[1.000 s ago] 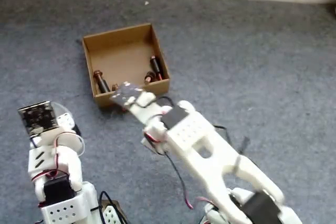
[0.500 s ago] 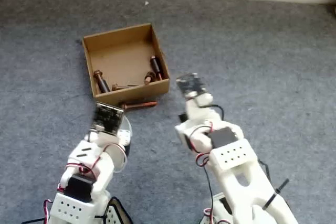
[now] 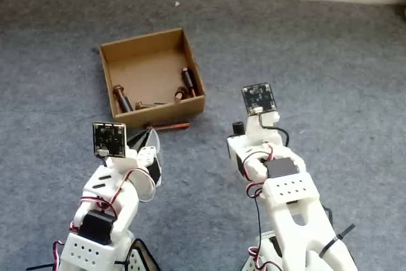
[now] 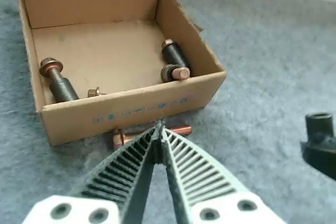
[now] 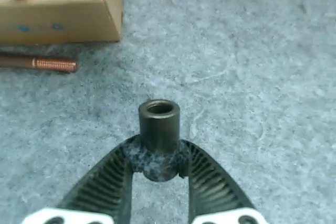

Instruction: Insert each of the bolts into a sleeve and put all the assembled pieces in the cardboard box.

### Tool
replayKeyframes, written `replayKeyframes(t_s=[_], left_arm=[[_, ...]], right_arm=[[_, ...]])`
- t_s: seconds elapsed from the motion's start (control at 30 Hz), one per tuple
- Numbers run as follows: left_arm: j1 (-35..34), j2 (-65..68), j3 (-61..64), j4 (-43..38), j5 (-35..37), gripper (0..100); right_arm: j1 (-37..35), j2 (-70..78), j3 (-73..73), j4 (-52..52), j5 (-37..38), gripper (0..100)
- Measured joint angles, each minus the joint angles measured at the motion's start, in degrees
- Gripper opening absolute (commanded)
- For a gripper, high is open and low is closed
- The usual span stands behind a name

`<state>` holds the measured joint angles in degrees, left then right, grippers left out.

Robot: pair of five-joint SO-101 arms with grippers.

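A copper bolt point(image 3: 169, 127) lies on the carpet just in front of the cardboard box point(image 3: 126, 46). In the left wrist view the bolt point(image 4: 181, 129) sits right behind the tips of my left gripper point(image 4: 159, 127), which is shut with nothing in it. Several bolts fitted in dark sleeves point(image 4: 176, 58) lie inside the box point(image 4: 131, 109). To the right of the box, my right gripper point(image 5: 157, 149) is shut on a dark sleeve point(image 5: 159, 123), held upright with its bore facing up. From above, the sleeve point(image 3: 238, 127) shows at the right arm's front end.
Grey carpet covers the whole surface. Open carpet stretches to the right of the box and behind it. The box's near wall point(image 5: 63, 19) stands close behind the loose bolt point(image 5: 47, 63). The two arms stand side by side, roughly a box width apart.
The right arm has drawn back from the box front and swung right, carrying the sleeve. The left arm has come in from the far left toward the loose bolt.
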<state>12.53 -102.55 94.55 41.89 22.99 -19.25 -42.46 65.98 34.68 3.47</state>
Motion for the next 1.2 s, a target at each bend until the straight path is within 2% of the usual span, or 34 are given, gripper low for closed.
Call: replayKeyframes(t_s=[0.17, 0.4, 0.93, 1.07, 1.2], left_arm=[[0.00, 0.00, -1.85, -0.88, 4.66, 1], [0.00, 0.00, -8.97, 3.69, 13.10, 1], [0.00, 0.26, -11.16, 3.69, 15.38, 1], [0.00, 6.07, -16.26, 3.69, 15.38, 1], [0.00, 18.99, -22.68, 3.69, 16.00, 1]], right_arm=[[-0.26, 0.00, 0.00, -0.09, -0.26, 0.5], [-0.26, 0.00, 0.00, -0.09, -0.26, 0.5], [-0.26, 0.00, 0.00, -0.09, -0.26, 0.5], [-0.26, 0.00, 0.00, -0.09, -0.26, 0.5], [-0.26, 0.00, 0.00, -0.09, -0.26, 0.5]])
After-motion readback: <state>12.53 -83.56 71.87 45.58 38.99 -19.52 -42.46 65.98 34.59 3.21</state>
